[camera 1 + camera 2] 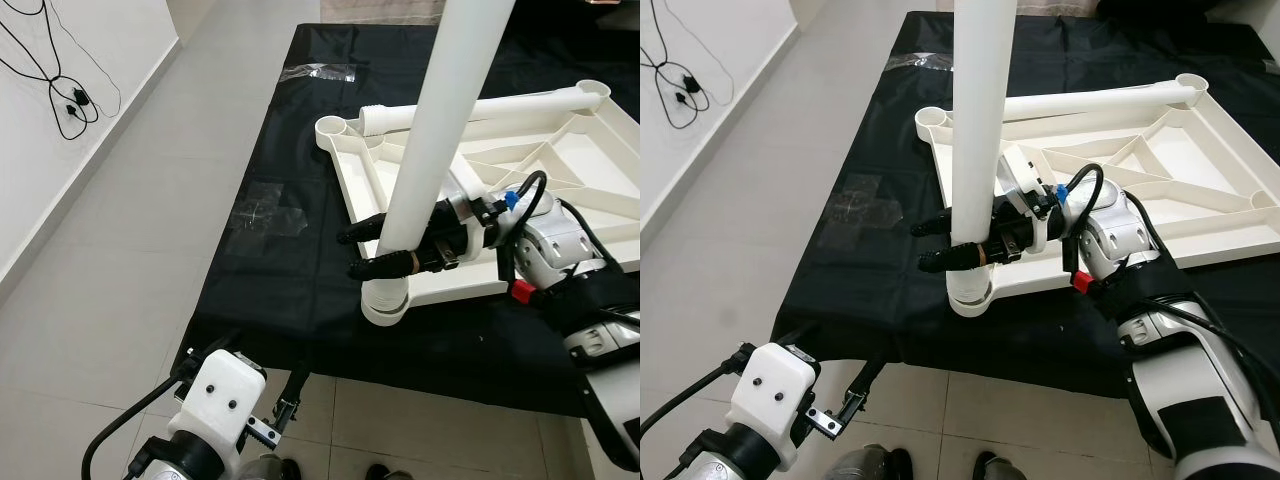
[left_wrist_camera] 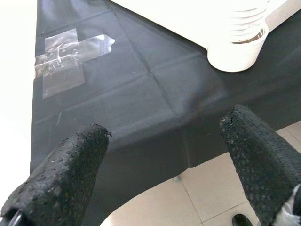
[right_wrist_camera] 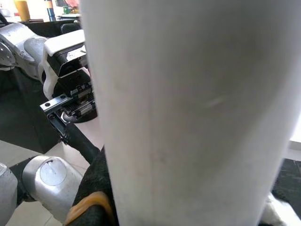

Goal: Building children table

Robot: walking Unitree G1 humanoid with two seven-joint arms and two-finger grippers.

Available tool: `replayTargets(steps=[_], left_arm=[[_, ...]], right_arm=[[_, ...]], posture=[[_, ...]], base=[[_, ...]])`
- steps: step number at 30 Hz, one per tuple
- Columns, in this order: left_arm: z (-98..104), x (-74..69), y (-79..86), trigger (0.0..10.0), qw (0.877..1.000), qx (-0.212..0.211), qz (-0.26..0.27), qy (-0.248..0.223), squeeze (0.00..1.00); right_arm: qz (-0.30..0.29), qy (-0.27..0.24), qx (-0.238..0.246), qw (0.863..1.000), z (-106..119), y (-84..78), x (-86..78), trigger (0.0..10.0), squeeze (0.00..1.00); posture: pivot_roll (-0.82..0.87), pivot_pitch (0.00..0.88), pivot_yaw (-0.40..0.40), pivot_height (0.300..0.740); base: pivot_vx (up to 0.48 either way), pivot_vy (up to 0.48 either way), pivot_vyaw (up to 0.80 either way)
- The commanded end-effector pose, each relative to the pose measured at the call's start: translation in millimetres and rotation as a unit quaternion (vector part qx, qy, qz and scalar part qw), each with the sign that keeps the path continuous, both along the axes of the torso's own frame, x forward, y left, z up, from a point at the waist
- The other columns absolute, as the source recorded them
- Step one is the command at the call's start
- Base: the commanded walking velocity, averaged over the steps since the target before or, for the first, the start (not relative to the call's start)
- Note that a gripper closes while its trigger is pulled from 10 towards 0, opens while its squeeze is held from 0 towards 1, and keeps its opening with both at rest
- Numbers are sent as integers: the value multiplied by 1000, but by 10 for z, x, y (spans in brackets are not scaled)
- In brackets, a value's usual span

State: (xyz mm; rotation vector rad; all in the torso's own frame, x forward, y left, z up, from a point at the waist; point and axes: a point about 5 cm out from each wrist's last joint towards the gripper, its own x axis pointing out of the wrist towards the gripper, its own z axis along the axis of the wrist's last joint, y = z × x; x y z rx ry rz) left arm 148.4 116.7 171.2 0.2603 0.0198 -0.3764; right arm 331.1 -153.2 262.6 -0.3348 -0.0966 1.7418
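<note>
A: Where does the build stand?

B: Right gripper (image 1: 385, 248), jaws clamped round an upright white leg (image 1: 432, 150), seats it in the near corner socket (image 1: 385, 303) of the upturned tabletop (image 1: 540, 175) on the black mat (image 1: 290, 230).

A: And the rest?

B: One leg (image 1: 480, 110) lies across the far edge, unmounted. Left gripper (image 2: 160, 160) idles low, jaws wide.

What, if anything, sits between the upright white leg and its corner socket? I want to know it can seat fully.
Nothing visible does. The right hand grips the table leg just above its threaded end, which already stands in the corner socket of the upturned tabletop.
</note>
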Motion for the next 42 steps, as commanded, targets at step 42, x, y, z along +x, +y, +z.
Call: replayTargets(steps=[42], left_arm=[[-10,-9,3,10000,1000,6,-1,3,0]], right_arm=[[51,59,-10,997,-358,226,-150,10000,0]], posture=[[219,235,24,740]], base=[[0,0,0]])
